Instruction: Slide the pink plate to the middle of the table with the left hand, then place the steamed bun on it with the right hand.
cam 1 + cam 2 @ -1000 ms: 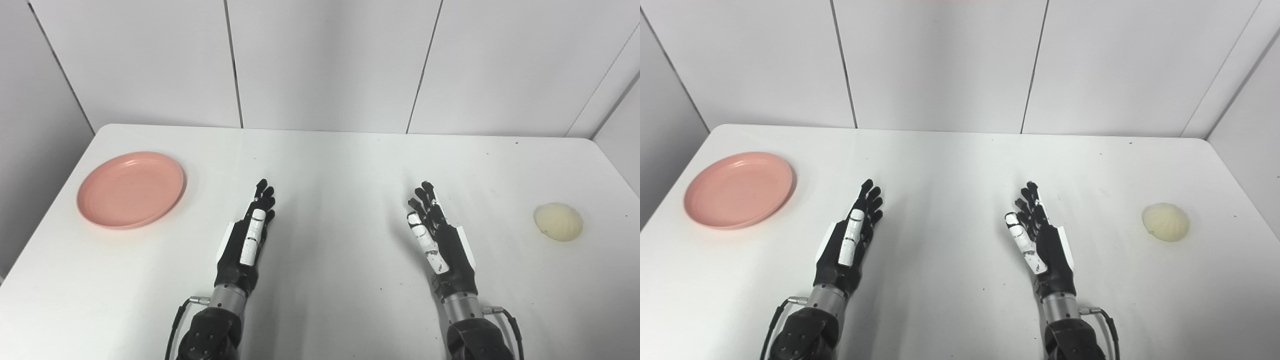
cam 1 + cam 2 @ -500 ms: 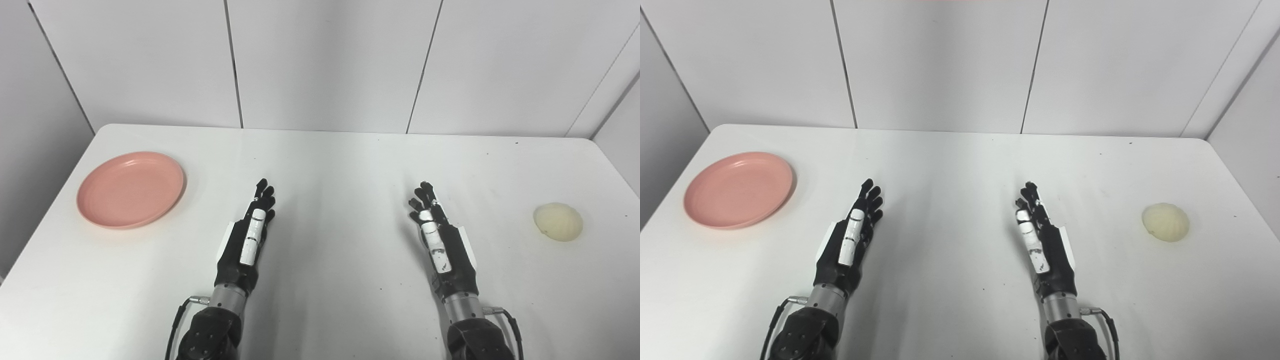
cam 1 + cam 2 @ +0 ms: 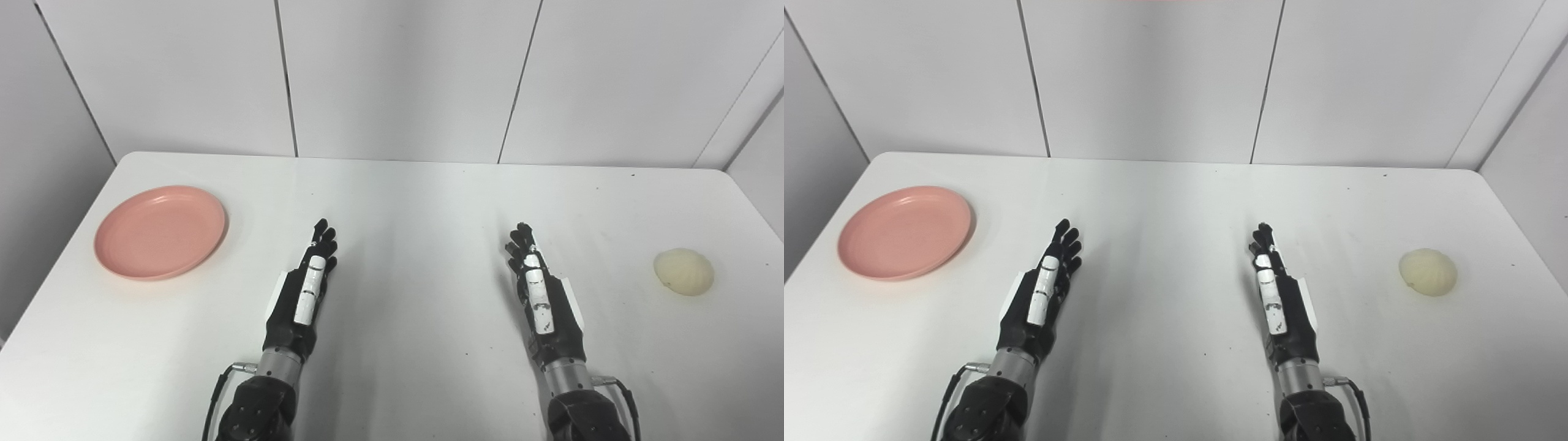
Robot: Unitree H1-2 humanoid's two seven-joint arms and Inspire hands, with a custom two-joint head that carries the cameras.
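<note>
**Plate waits far to our left**

Our left hand (image 3: pixel 301 293) lies empty on the surface (image 3: pixel 404 202), fingers (image 3: pixel 323 236) straight and released. The pink plate (image 3: pixel 160 231) sits well apart, up and leftward, nearest this hand. Our right hand (image 3: pixel 542 297) is equally extended, holding nothing; the steamed bun (image 3: pixel 683 271) lies off to its right.

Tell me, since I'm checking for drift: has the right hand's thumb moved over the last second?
Yes. The right hand stays put on the table, but its thumb has swung in from the left to lie along the hand.
</note>
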